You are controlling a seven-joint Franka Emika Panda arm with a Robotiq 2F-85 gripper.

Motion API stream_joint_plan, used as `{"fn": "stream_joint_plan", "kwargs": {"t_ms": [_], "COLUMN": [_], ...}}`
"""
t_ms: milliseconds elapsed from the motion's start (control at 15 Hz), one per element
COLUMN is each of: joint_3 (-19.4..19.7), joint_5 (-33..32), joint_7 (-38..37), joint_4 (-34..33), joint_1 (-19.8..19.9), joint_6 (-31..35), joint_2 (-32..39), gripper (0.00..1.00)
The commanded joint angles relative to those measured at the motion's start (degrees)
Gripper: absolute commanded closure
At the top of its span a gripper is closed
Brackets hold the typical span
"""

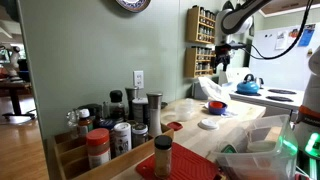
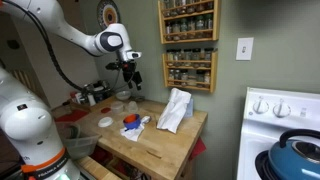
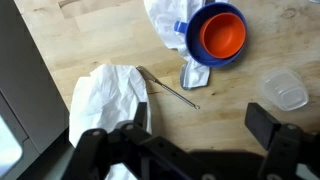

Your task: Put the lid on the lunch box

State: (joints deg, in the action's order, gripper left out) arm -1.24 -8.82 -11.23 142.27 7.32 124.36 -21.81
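Observation:
The lid is a flat white disc lying on the wooden table; it also shows in an exterior view. The lunch box is a low translucent rectangular container at the right edge of the wrist view, and it also shows in an exterior view. My gripper is open and empty and hangs well above the table, with bare wood between its fingers. It shows in both exterior views. The lid is out of the wrist view.
A red-and-blue bowl-like object lies on white paper beside the lunch box. A crumpled white cloth and a thin metal rod lie on the table. A red disc, spice jars and a blue kettle stand around.

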Motion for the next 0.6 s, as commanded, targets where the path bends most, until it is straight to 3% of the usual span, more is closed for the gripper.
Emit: {"fn": "stream_joint_plan", "kwargs": {"t_ms": [0, 267, 533], "joint_3": [0.52, 0.20, -1.87], "joint_5": [-0.22, 0.16, 6.40], "joint_7": [-0.15, 0.15, 4.39], "joint_4": [-0.10, 0.04, 1.22], "joint_1": [-0.55, -1.15, -7.46], "joint_6": [-0.16, 0.37, -1.19], "joint_2": [0.01, 0.38, 2.85], "gripper": [0.00, 0.00, 0.00]}}
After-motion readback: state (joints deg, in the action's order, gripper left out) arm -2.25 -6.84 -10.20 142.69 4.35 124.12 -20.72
